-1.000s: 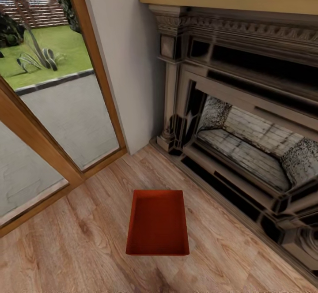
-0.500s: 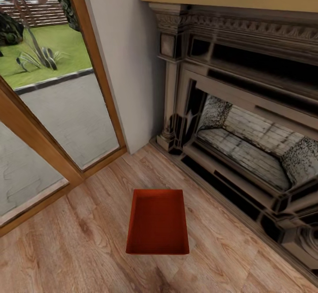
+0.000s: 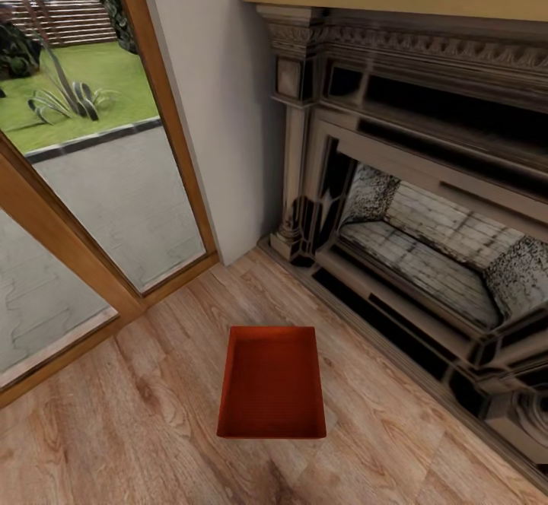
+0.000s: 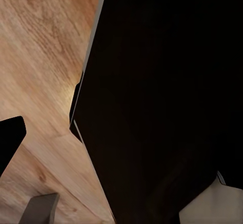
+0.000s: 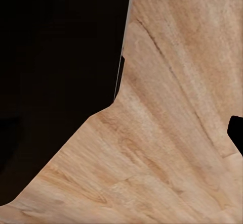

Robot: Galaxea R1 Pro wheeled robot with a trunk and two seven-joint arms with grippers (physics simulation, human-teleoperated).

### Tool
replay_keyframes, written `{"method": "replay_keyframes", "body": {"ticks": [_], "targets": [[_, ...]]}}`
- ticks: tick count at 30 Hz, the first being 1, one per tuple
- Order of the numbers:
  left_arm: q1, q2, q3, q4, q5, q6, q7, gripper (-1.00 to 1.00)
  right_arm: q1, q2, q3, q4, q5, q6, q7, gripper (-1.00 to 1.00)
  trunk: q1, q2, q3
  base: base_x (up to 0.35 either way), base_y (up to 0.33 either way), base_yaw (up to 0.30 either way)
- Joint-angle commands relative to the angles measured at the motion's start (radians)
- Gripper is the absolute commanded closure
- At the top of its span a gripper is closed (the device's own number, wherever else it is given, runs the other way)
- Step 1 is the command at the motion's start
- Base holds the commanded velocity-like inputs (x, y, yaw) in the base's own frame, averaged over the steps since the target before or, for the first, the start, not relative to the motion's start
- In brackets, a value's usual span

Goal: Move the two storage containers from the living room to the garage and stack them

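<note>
One orange-red rectangular plastic storage container [image 3: 272,383], lidless and empty, sits on the light wood-plank floor [image 3: 137,429] near the dark brick fireplace [image 3: 426,262]. Pickup appears to be pending; the next move calls for reaching down. Neither pincer's state can be told.

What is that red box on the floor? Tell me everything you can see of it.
The storage container is an orange-red rectangular bin with no lid, plastic by its look, its walls tapering slightly inward toward a flat bottom. It is empty inside and sits upright and level on the light wood-plank floor, one short end toward the wall, with the fireplace to one side and the glass door to the other. It stands apart from both; only the floor touches it.
</note>
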Motion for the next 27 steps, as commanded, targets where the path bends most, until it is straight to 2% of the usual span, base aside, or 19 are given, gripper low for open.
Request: {"method": "replay_keyframes", "body": {"ticks": [1,8,15,19,21,22,25,27], "targets": [[0.000,0.000,-0.001,0.000,0.004,-0.004,0.001,-1.00,-0.001,0.000,0.008,0.003,0.007,-0.004,-0.006,-1.00,0.000,0.000,-0.001,0.000,0.000,0.000],[0.000,0.004,-0.001,-0.002,-0.001,-0.010,0.003,-1.00,-0.001,-0.001,0.010,-0.003,0.008,0.001,-0.021,-1.00,0.000,0.000,-0.001,0.000,0.000,0.000],[0.000,0.043,0.016,-0.036,0.029,0.012,0.017,-1.00,-0.010,-0.014,-0.012,-0.042,-0.014,0.040,-0.042,-1.00,0.000,0.000,-0.001,0.000,0.000,0.000],[0.000,0.066,0.017,-0.059,0.027,0.035,0.039,-1.00,-0.030,-0.015,-0.031,-0.065,-0.036,0.062,-0.062,-1.00,0.000,0.000,-0.001,0.000,0.000,0.000],[-0.010,0.077,0.011,-0.070,0.016,0.046,0.050,-1.00,-0.042,-0.016,-0.041,-0.076,-0.047,0.073,-0.073,-1.00,0.000,0.000,-0.001,0.000,0.000,0.000],[-0.016,0.131,0.010,-0.450,0.009,0.315,0.191,-1.00,-0.246,-0.016,-0.061,-0.312,-0.063,0.229,-0.117,-1.00,0.000,0.000,-0.001,0.000,0.000,0.000],[-0.087,0.085,0.007,-0.471,-0.037,0.325,0.325,-1.00,-0.357,-0.011,-0.066,-0.279,-0.065,0.174,-0.134,-1.00,0.000,0.000,-0.001,0.000,0.000,0.000],[-0.140,0.063,0.007,-0.469,-0.072,0.327,0.360,-1.00,-0.406,-0.006,-0.067,-0.258,-0.062,0.163,-0.137,-1.00,0.000,0.000,-0.001,0.000,0.000,0.000]]}}
